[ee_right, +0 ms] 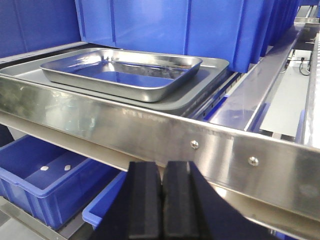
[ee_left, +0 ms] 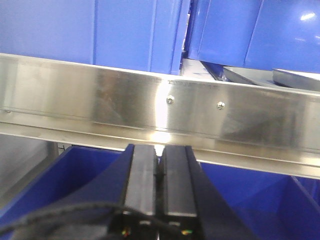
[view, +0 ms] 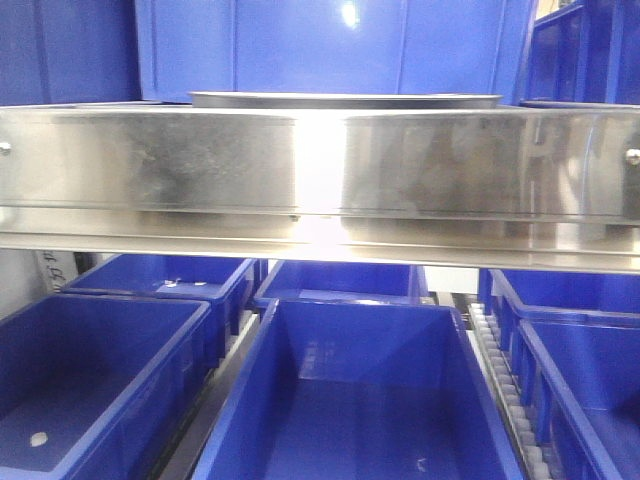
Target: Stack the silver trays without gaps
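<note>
Resting small silver tray (ee_right: 122,74) inside larger tray (ee_right: 210,80), seemingly askew.

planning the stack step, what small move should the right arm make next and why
Probably raise the right claw above the brushed-steel shelf rail and open it: it sits shut below the rail, while the small shallow silver tray lies skewed on the larger grey tray.

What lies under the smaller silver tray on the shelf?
The smaller silver tray sits inside a larger, flatter grey tray, whose rim shows around it. The larger tray's floor beneath it is covered, so seating cannot be judged.
</note>
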`<state>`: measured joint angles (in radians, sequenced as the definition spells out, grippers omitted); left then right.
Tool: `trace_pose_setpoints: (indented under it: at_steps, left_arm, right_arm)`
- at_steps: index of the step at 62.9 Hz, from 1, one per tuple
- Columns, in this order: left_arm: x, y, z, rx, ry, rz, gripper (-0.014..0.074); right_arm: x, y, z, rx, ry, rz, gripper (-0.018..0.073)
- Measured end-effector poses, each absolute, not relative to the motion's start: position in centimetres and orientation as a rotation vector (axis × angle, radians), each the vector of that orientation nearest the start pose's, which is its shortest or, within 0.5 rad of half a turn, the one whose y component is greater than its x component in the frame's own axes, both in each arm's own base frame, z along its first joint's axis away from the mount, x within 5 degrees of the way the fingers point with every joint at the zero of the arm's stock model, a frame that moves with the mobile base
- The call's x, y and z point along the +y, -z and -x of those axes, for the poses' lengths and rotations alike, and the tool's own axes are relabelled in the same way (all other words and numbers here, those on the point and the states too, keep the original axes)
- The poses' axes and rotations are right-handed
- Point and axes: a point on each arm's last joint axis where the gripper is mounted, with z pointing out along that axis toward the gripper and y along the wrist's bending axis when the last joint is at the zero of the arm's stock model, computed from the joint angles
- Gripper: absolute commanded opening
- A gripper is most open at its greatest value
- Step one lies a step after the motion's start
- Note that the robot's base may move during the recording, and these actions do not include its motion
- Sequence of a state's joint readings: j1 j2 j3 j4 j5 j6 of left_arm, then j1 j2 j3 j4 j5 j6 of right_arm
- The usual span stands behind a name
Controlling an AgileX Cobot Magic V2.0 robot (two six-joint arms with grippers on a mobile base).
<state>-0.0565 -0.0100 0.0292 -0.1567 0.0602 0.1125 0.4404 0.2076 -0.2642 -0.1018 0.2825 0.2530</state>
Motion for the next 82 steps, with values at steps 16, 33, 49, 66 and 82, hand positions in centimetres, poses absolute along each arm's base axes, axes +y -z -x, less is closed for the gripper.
trace_pose_setpoints:
  at_steps: [16,33,49,66,82]
  left_arm:
    - [-0.4,-19.8,-5.7,1.563,0.086,-0.017,-0.0042]
    - [-0.4,-19.8,-5.7,1.563,0.086,-0.017,-0.0048]
    - [-0.4,-19.8,-5.7,1.563,0.086,-0.017,-0.0047]
    - [-0.4,-19.8,-5.7,1.563,0.086,-0.017,-0.0047]
    - [-0.4,-19.8,-5.7,1.563,0.086,-0.017,-0.0047]
  right_arm:
    - [2.6,-26.4,-6.1,1.711,-0.418,0.224,0.0050]
    - [2.6,-26.3,-6.2,1.713,-0.417,0.224,0.0050]
    - [1.4,-25.9,-6.6,1.720,-0.269,0.067,0.0050]
    - [0.2,-23.5,-6.3,1.629,-0.089,-0.042,0.0050]
    - [-0.1,-19.9,-5.7,1.563,-0.047,-0.086,0.0050]
